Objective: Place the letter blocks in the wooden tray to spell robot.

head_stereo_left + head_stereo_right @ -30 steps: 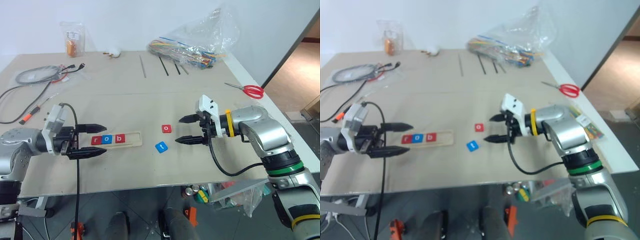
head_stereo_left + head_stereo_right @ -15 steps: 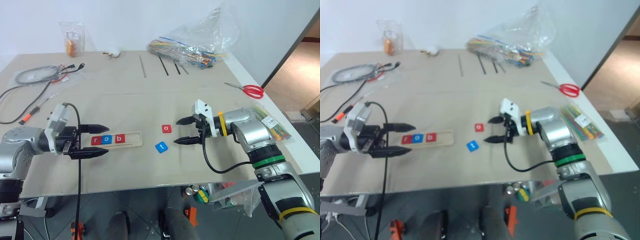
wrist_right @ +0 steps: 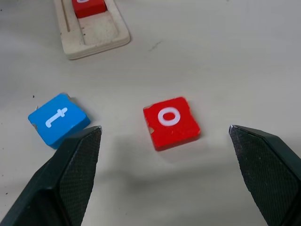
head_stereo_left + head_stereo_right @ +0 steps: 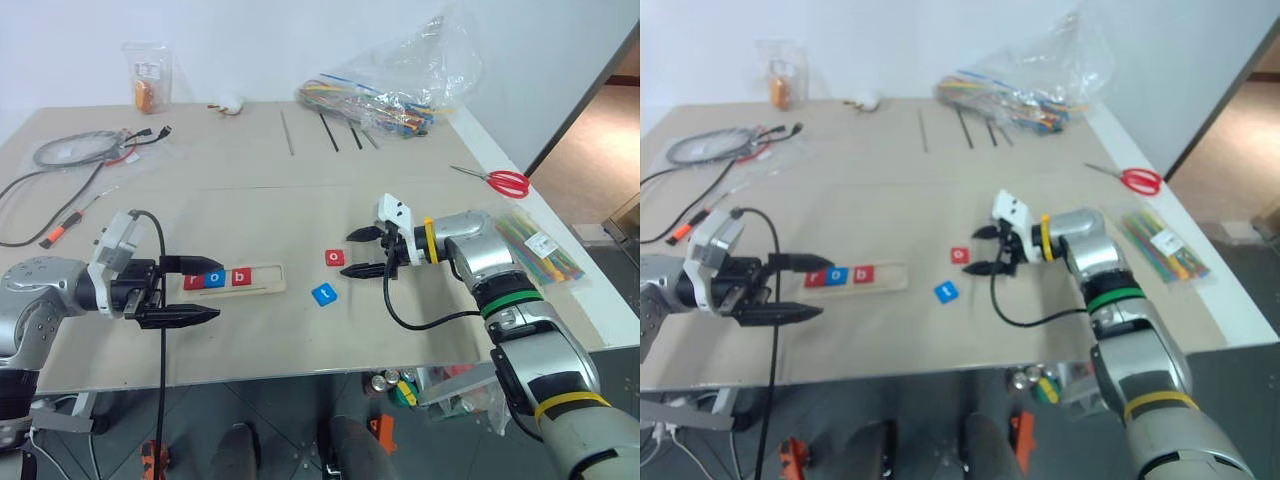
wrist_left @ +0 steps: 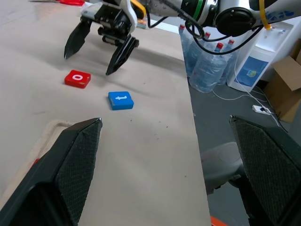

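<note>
Right wrist view: white "o" (image 3: 170, 121) and "t" (image 3: 58, 120) legible.

Red-handled scissors (image 4: 498, 181) at table's right edge; clear bag w/ coloured bits (image 4: 390, 92) at back; cables (image 4: 75, 150), screwdriver (image 4: 62, 229) left; small orange pouch (image 4: 145, 78), maybe snacks.

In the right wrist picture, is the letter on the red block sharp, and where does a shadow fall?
Right wrist view: the white o on the red block reads sharply, and a soft shadow lies on the table beside it, toward the blue t block; the right hand's fingers look large and close.
</note>
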`<state>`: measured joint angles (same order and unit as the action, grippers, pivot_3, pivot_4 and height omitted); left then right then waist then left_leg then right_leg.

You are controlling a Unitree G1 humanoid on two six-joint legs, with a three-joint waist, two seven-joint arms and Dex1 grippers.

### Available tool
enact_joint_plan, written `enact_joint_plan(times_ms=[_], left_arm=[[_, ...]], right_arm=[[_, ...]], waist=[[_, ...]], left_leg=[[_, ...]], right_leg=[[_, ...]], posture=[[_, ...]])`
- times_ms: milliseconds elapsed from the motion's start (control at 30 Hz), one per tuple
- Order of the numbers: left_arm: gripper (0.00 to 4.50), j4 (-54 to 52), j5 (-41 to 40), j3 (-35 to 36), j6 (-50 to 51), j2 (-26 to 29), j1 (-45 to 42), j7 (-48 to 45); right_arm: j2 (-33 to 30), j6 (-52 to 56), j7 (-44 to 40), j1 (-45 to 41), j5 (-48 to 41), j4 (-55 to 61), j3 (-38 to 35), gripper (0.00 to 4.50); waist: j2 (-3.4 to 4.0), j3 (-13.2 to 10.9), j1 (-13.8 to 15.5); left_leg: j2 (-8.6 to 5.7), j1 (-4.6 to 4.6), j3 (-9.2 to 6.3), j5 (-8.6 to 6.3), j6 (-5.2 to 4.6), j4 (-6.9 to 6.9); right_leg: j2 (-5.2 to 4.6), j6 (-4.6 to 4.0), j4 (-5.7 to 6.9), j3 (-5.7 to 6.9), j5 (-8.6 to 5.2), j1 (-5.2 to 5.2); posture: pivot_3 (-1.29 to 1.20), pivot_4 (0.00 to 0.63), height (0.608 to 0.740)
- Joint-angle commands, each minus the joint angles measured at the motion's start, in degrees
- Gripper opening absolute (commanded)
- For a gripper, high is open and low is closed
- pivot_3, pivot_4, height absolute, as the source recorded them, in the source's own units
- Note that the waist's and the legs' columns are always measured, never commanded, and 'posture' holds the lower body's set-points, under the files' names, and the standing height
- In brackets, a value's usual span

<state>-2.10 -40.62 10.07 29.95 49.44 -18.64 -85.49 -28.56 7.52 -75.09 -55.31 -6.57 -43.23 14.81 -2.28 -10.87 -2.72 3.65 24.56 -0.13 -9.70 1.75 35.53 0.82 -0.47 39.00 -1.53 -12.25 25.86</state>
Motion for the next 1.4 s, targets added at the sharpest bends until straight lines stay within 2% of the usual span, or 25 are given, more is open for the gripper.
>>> enact_joint_plan(times_ms=[33, 667, 833, 867, 1400], left_arm=[[4.50, -1.01, -0.52, 2.31, -1.07, 0.00, -1.05, 1.99], [4.50, 3.09, 2.20, 2.96, -6.98, -3.01, -0.57, 7.26], [4.50, 2.83, 2.03, 2.95, -6.96, -2.89, -0.47, 7.29], [4.50, 2.80, 1.96, 3.05, -6.92, -2.77, -0.45, 7.30], [4.50, 1.83, 0.31, 6.76, -5.76, -0.82, 1.04, 8.05]], right_arm=[[2.39, -3.34, 0.66, -2.47, 1.22, -3.82, -1.00, 4.48], [5.96, -6.35, 2.19, -5.19, 3.80, -11.22, -1.54, 4.48], [6.04, -6.93, 2.58, -5.13, 4.20, -12.21, -1.77, 4.48], [6.07, -7.11, 2.58, -5.08, 4.27, -12.31, -1.75, 4.24], [6.65, -8.50, 1.84, -5.33, 5.71, -14.60, -2.36, 4.24]], waist=[[0.00, 0.00, 0.00], [0.00, 0.00, -0.03], [0.00, 0.00, -0.03], [0.00, 0.00, -0.03], [0.00, 0.00, -0.04]], left_leg=[[0.00, 0.00, 0.00, 0.00, 0.00, 0.00], [0.00, -0.07, 0.01, 0.00, 0.00, 0.02], [0.00, -0.07, 0.01, 0.00, 0.00, 0.02], [0.00, -0.08, 0.01, 0.00, 0.00, 0.02], [0.00, -0.39, 0.01, 0.00, 0.00, 0.02]], right_leg=[[0.00, 0.00, 0.00, 0.00, 0.00, 0.00], [0.01, 0.02, 0.03, -0.04, 0.04, -0.06], [0.01, 0.02, 0.03, -0.04, 0.04, -0.06], [0.01, 0.02, 0.03, -0.05, 0.04, -0.08], [0.00, 0.01, 0.02, -0.04, 0.04, -0.40]], posture=[[0.00, 0.150, 0.740], [0.00, 0.150, 0.740], [0.00, 0.150, 0.740], [0.00, 0.150, 0.740], [0.00, 0.150, 0.740]])
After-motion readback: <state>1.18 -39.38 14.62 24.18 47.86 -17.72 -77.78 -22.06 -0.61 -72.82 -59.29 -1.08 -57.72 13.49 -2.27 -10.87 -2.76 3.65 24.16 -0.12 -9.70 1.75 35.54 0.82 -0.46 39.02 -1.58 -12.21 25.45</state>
